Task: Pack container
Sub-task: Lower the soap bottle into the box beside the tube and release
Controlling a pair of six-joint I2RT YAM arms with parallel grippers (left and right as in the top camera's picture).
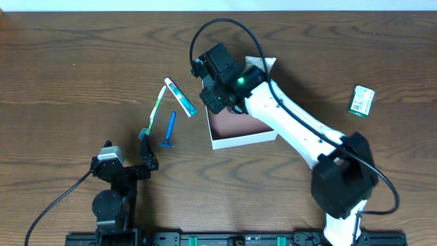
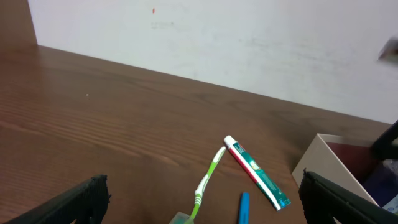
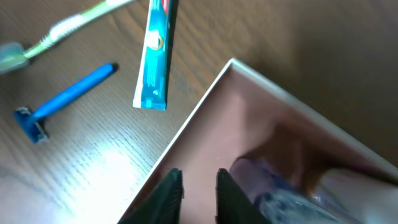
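Note:
The container [image 1: 243, 141], a shallow white box with a pink inside, lies mid-table under my right arm. My right gripper [image 1: 216, 100] hangs over its left part. In the right wrist view the right gripper [image 3: 199, 186] has its fingers nearly together over the pink floor, with nothing between them. Beside it lies a blurred bluish see-through item [image 3: 283, 196] inside the container [image 3: 186, 124]. A toothpaste tube [image 1: 181, 96], a green toothbrush [image 1: 153, 109] and a blue razor [image 1: 170, 130] lie on the table left of the box. My left gripper [image 1: 146, 152] stands open near the toothbrush head.
A small green-white carton [image 1: 362, 100] lies far right on the brown table. In the left wrist view the toothbrush [image 2: 208, 177], tube [image 2: 256, 173] and razor [image 2: 242, 208] lie ahead of the open left gripper [image 2: 208, 200], with the container's corner [image 2: 329, 158] at right.

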